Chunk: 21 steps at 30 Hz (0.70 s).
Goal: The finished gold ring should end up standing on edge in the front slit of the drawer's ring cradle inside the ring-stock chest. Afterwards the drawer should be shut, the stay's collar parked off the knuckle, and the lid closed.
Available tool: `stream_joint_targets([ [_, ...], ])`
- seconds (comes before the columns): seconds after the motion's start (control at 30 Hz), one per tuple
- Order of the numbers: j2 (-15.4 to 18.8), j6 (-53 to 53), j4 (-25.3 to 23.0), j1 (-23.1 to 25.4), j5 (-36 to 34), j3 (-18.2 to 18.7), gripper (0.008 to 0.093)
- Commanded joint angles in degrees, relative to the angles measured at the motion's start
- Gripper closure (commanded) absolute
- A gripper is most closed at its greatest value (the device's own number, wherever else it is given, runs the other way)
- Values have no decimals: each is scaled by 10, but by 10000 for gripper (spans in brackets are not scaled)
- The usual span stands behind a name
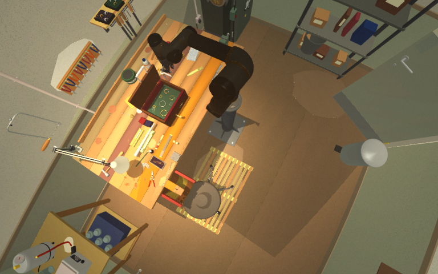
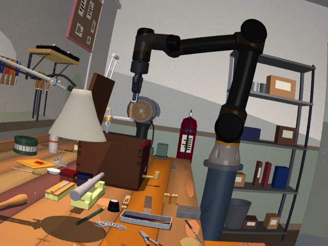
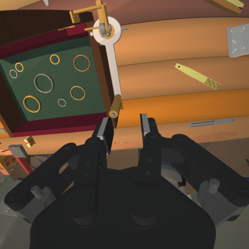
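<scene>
The stay (image 3: 113,72), a pale flat arm with a brass collar (image 3: 115,106) near its lower end, runs along the right side of the ring-stock chest (image 1: 161,100) from a round pivot by the lid hinge. The chest stands open on the bench, its dark lid (image 2: 102,92) raised. Its green-lined tray (image 3: 51,79) holds several loose gold, silver and copper rings. The drawer knob (image 2: 153,175) juts from the chest's front. My gripper (image 3: 125,130) hangs above the chest's back right corner, just over the collar, partly open and holding nothing.
The raised lid stands just left of the arm's wrist. A polishing motor (image 2: 143,111) sits behind the chest. A yellow gauge (image 3: 196,76) and a grey plate (image 3: 237,42) lie on the planks to the right. A lamp (image 2: 78,116), mandrel and hand tools crowd the bench's front.
</scene>
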Motion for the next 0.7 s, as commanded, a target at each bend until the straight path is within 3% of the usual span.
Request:
stream_joint_targets([
  [0.0, 1, 0, -5, 0, 0, 3, 634],
  [0.67, 27, 0, -90, 0, 0, 62, 634],
])
